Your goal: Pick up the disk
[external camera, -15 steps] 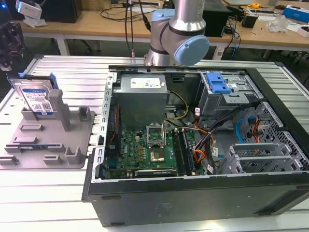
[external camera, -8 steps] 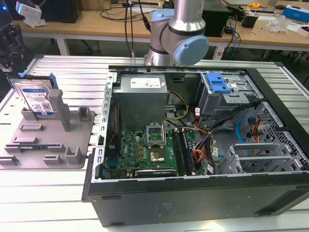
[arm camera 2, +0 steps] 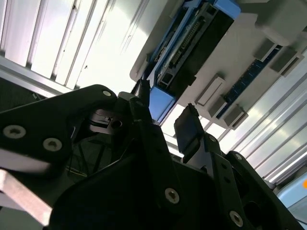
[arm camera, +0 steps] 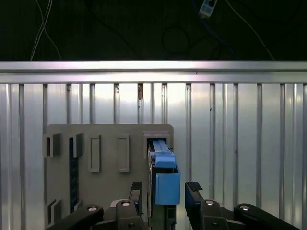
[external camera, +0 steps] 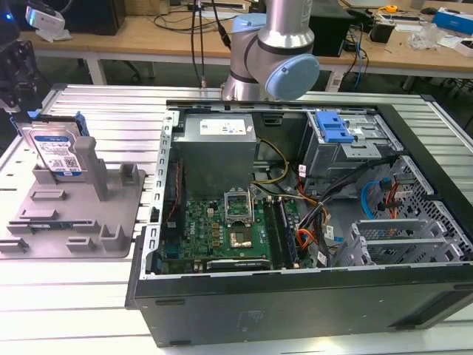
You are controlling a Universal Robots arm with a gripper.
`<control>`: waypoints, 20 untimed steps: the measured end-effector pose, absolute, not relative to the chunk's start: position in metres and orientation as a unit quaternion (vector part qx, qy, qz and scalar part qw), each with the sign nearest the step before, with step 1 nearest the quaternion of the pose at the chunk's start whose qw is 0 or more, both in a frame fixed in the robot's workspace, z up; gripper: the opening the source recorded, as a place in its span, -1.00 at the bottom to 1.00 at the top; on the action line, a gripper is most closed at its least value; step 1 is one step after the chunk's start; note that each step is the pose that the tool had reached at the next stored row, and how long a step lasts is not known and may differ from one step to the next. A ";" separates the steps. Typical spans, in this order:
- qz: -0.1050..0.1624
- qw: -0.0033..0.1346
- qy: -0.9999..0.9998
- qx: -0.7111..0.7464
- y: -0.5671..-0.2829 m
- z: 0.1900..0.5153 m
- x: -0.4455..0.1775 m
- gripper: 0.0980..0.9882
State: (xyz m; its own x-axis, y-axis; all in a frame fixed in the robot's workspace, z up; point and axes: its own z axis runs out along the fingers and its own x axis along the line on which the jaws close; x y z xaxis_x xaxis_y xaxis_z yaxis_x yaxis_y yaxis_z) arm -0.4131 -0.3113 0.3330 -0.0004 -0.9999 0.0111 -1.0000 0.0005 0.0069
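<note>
From my station, the disk stands upright on its edge in the grey holder tray, at the tray's far corner on the exterior view's left. Its white-and-blue label faces the camera, and a grey upright post of the tray is just in front of it. The tray lies on the slatted metal counter, beside the open computer case on that case's exterior-view left. Inside the case I can make out the green motherboard, the grey power supply and the blue-handled drive cage. The arm rises behind the case.

In the first wrist view I look straight down on the disk, which appears edge-on with its blue rail uppermost. It sits in a slot of the tray, with the counter all around. The pincer is released, with its two black fingers spread to either side of the blue rail and a gap showing on each side, so nothing is grasped.

The second wrist view agrees. The pincer is spread, and the blue end of the disk lies between the fingers without touching them. The tray is beyond. I cannot tell how far above the disk the fingertips are.
</note>
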 end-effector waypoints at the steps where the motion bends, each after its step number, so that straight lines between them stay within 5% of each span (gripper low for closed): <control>1: 0.001 0.006 -0.707 0.707 -0.311 0.332 -0.413 -0.14; 20: 0.002 0.007 -0.707 0.707 -0.309 0.315 -0.415 -0.14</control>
State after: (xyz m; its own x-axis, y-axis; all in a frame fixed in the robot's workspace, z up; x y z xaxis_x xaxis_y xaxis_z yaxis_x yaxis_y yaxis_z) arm -0.4152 -0.3093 0.3151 -0.0005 -0.9999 0.0115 -1.0000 0.0005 0.0070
